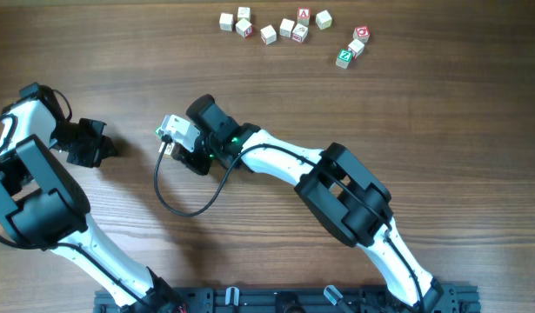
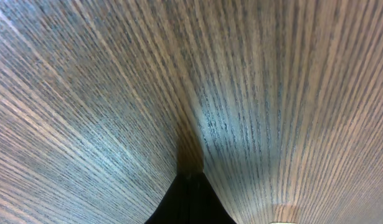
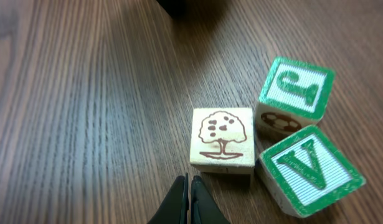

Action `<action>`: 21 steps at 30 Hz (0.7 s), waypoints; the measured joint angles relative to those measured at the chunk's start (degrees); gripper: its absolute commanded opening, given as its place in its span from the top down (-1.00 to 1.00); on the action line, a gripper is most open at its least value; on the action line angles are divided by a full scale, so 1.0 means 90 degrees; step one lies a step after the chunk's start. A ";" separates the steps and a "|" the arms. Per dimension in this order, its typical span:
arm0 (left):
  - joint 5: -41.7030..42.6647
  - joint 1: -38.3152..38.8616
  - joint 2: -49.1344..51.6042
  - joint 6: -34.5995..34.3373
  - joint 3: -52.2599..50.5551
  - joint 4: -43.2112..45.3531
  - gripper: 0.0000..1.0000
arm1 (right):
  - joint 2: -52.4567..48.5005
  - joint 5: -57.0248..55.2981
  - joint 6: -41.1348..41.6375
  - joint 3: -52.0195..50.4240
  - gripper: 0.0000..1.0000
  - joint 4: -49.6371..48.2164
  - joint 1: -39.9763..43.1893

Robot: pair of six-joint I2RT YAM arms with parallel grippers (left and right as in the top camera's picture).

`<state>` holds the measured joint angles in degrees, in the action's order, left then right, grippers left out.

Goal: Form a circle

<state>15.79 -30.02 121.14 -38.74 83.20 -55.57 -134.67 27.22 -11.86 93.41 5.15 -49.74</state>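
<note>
Working over the table (image 1: 119, 52), left gripper (image 2: 190, 186) sits clenched, empty; right gripper (image 3: 188, 198), clenched empty too, points at the cluster (image 3: 277, 121); nudge its tree cube (image 3: 221, 138) squarely and slowly, curving around the two green cubes (image 3: 311, 167).

Three small pale wooden alphabet cubes (image 3: 275, 124) sit bunched together on the wood-grain table (image 3: 85, 124), seen in the right wrist view. On the left, the tree cube (image 3: 221, 138) lies flat and square to the view, its top face carrying a yellowish-brown line drawing of a tree. To its right and farther off is the J cube (image 3: 295, 88), with a green-bordered top face, a green letter J and a football picture on its near side. Nearest on the right, the V cube (image 3: 311, 167), also green-bordered, lies turned at an angle, close against the J cube and just beside the tree cube. The three make a tight cluster, not a ring.
</note>
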 measured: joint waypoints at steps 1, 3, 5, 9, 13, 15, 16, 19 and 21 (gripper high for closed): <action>0.0000 0.0000 0.0000 0.0000 0.0000 0.0000 0.92 | -0.0019 -0.0015 0.0002 -0.0002 0.91 0.0000 0.0000; 0.0000 0.0000 0.0000 0.0000 0.0000 0.0000 0.92 | -0.0032 -0.0034 0.0002 -0.0002 0.91 -0.0015 0.0000; 0.0000 0.0000 0.0000 0.0000 0.0000 0.0000 0.92 | -0.0032 -0.0080 0.0036 -0.0002 0.91 -0.0032 0.0000; 0.0000 0.0000 0.0000 0.0000 0.0000 0.0000 0.92 | -0.0032 -0.0158 0.0121 -0.0002 0.91 -0.0097 0.0000; 0.0000 0.0000 -0.0002 0.0000 0.0000 0.0000 0.92 | -0.0032 -0.0216 0.0146 -0.0002 0.92 -0.0170 0.0000; 0.0000 0.0000 -0.0002 0.0000 0.0000 0.0000 0.92 | -0.0032 -0.0270 0.0146 -0.0002 0.91 -0.0245 0.0000; 0.0000 0.0000 -0.0002 0.0000 0.0000 0.0000 0.91 | -0.0032 -0.0291 0.0146 -0.0002 0.91 -0.0262 0.0000; 0.0000 0.0000 -0.0002 0.0000 0.0000 0.0000 0.91 | -0.0032 -0.0340 0.0146 -0.0002 0.91 -0.0274 0.0000; 0.0000 0.0000 -0.0002 0.0000 0.0000 0.0002 0.91 | -0.0032 -0.0345 0.0146 -0.0002 0.91 -0.0274 0.0000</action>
<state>15.79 -30.02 121.12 -38.74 83.20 -55.55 -134.96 24.12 -10.55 93.38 2.68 -49.74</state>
